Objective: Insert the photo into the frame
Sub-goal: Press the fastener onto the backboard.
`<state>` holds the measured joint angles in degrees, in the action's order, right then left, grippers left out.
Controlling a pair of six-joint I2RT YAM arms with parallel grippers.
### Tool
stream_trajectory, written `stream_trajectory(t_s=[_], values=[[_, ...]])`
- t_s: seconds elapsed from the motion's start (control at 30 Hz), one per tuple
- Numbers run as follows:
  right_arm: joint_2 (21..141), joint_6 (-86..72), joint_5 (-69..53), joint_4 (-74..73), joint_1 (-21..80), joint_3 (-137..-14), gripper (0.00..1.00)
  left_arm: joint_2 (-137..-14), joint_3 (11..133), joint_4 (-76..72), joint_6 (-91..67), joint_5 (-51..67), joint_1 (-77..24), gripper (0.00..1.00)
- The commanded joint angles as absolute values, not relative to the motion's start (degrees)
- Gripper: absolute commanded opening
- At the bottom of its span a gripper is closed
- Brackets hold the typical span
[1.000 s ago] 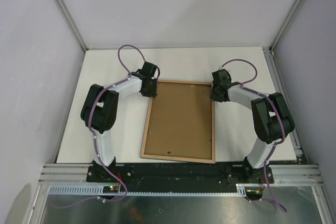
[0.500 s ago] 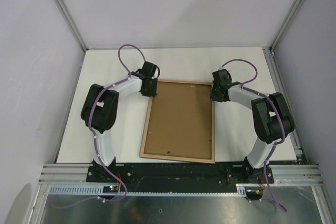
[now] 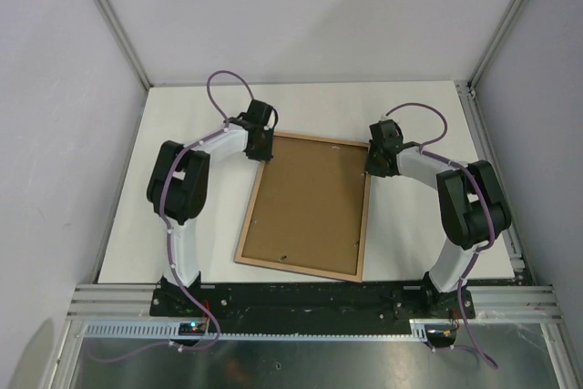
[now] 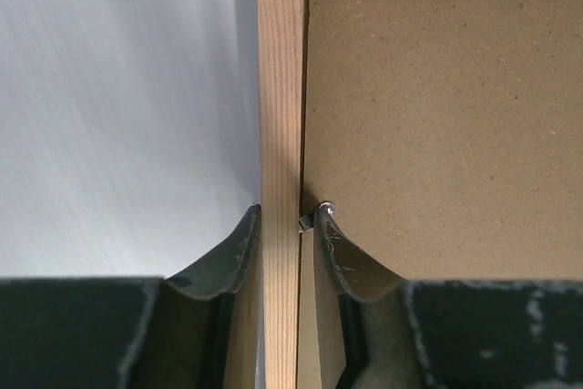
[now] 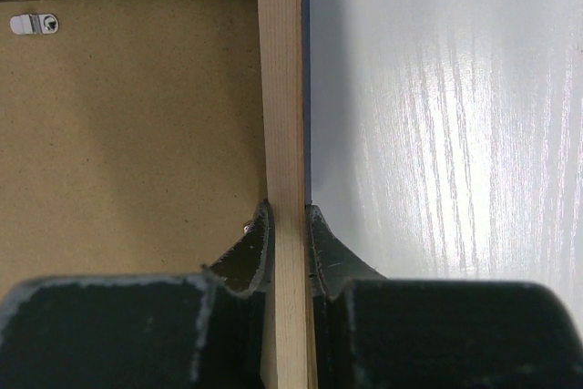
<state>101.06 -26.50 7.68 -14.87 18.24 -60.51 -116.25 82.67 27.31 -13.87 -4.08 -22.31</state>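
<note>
Thin light-wood rectangular frame (image 4: 280,88) lies face-down, brown backing board (image 3: 305,207) inside; photo not visible. L gripper (image 4: 281,225) pinches frame's left rail, R gripper (image 5: 287,214) its right. Risk: uneven pulls could rack frame or slip a grip.

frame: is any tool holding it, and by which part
Both: the left tool pinches the left rail of the frame, the right tool its right rail, each near a far corner.

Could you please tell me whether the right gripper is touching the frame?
Touching. The right wrist view shows the right gripper with its two fingers pressed against both sides of the frame along its wooden edge, with no gap visible.
</note>
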Motion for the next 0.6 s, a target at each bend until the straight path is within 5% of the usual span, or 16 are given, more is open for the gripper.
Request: stream_trajectory(t_s=[0.0, 0.23, 0.57], values=[[101.0, -26.5, 7.4, -16.7, 17.0, -61.3, 0.0, -118.8, 84.9, 27.2, -11.5, -6.5, -21.0, 0.03], [100.8, -26.5, 6.9, -16.6, 16.6, -61.3, 0.02, -118.4, 85.3, 27.2, -11.4, -6.3, -20.9, 0.2], [100.8, -26.5, 6.7, -16.5, 16.6, -61.3, 0.02, -116.5, 84.8, 27.2, -10.4, -3.1, -20.9, 0.29]])
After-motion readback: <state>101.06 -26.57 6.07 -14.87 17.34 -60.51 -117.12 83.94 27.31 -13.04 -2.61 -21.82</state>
